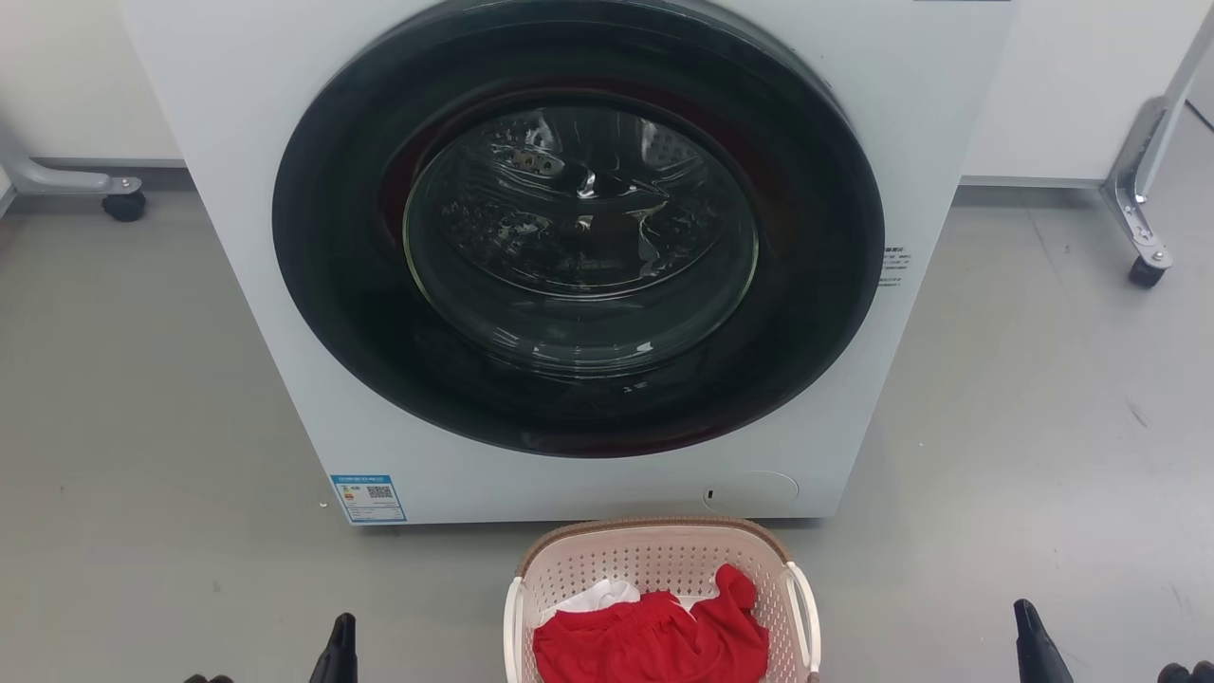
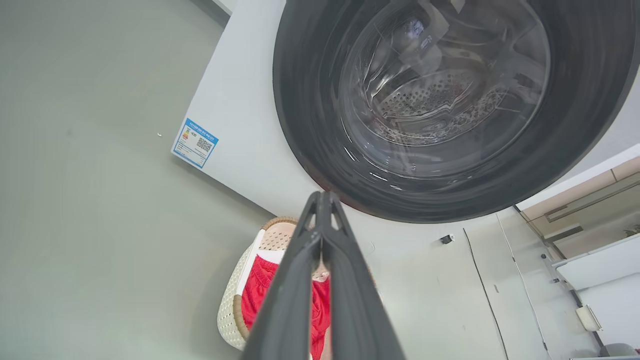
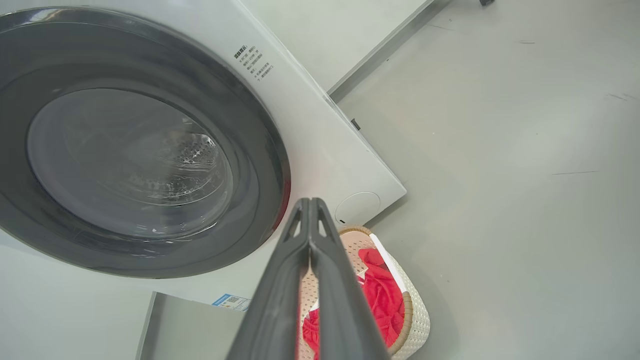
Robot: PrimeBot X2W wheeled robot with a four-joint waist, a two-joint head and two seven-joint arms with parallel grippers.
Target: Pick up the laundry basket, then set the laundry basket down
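**Basket on the floor at the washer's foot, both grippers shut and empty**

Nearest, at the bottom corners of the head view: left gripper (image 1: 339, 650) and right gripper (image 1: 1034, 645), well apart, flanking the laundry basket (image 1: 654, 560) without touching it. Along each wrist view, long dark fingers (image 2: 295, 280) pressed together tip to tip, no gap, nothing between them.

Between the two arms: the basket upright on the grey floor (image 1: 142, 427), near edge cut off by the head view's bottom. White side handles (image 1: 806, 607) free. Inside, a red garment (image 1: 654, 640) heaped over a bit of white cloth (image 1: 597, 598).

Just beyond, close behind the brown rim: the washing machine (image 1: 910, 114), white front, round dark door (image 1: 579, 237) apparently shut.

Consistent with two stages alike: a basket waiting to be lifted, or one already put back down and let go.

Possible trouble, as judgement only:
- Light perforated plastic, so likely to skid or tip under a sideways brush from a passing finger.
- With fingers shut like this, pushing a handle rather than taking hold of it.
- Under any uneven lift, one side higher than the other: tilt, then the red heap sliding over the rim.
- Little room behind, so a forward swing would likely mean the rim knocking the washer's front.
- Near edge out of sight from the head, hence poor judging of clearance there.
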